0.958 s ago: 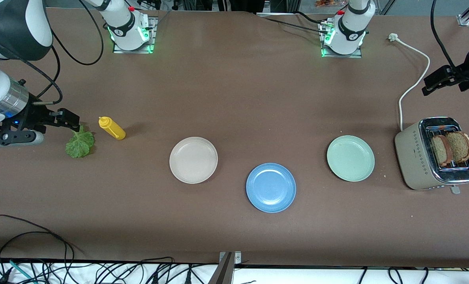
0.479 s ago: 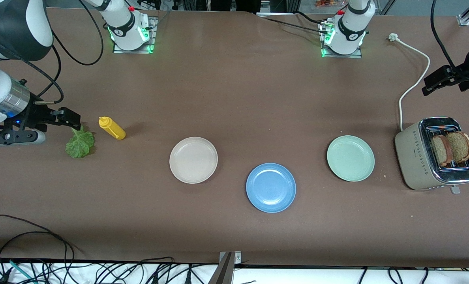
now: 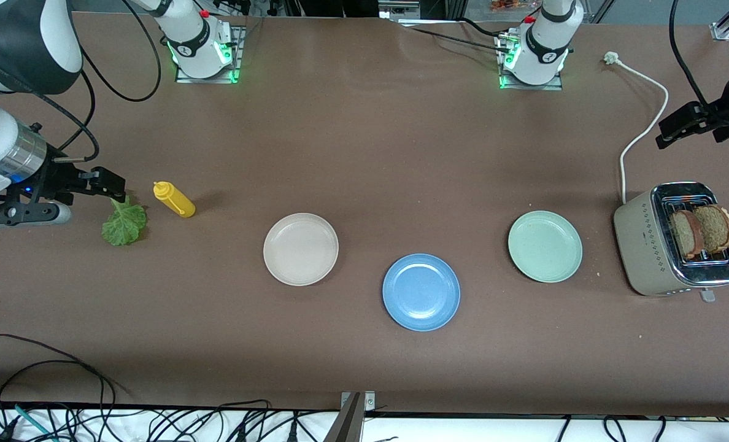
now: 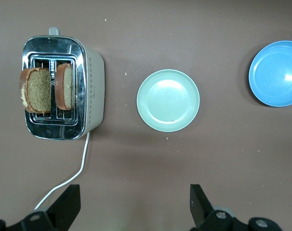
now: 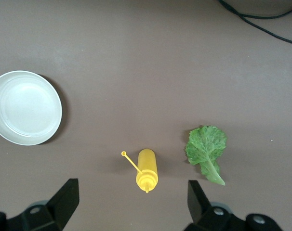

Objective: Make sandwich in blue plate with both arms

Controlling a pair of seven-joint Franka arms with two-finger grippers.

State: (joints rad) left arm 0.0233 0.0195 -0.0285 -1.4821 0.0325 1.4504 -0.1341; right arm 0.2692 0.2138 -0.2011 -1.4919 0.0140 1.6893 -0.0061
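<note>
Brown table (image 3: 364,153): one long surface, with both arm bases along the edge farthest from the front camera.
Blue plate (image 3: 421,292): bare, about mid-table, nearer the front camera than the two plates beside it; its rim also shows in the left wrist view (image 4: 276,73).
Beige-pink plate (image 3: 300,248): bare, beside the blue plate toward the right arm's end; looks whitish in the right wrist view (image 5: 24,107).
Pale green plate (image 3: 545,246): bare, beside the blue plate toward the left arm's end (image 4: 168,100).
Bread slices (image 3: 702,230): two brown slices standing upright in the toaster's slots (image 4: 47,90), apart from the blue plate.
Toaster (image 3: 650,245): beige with a chrome top, at the left arm's end, its white cord running off toward the arm bases (image 4: 90,91).
Lettuce leaf (image 3: 123,224): flat on the table at the right arm's end (image 5: 206,150).
Yellow squeeze bottle (image 3: 173,199) (image 5: 146,169): standing upright just beside the leaf.
Left gripper (image 3: 683,124): in the air above the table near the toaster's cord, fingers (image 4: 66,204) spread wide, holding nothing.
Right gripper (image 3: 108,182): over the lettuce leaf's farther edge, possibly just clear of it, fingers (image 5: 68,199) wide apart and empty.
</note>
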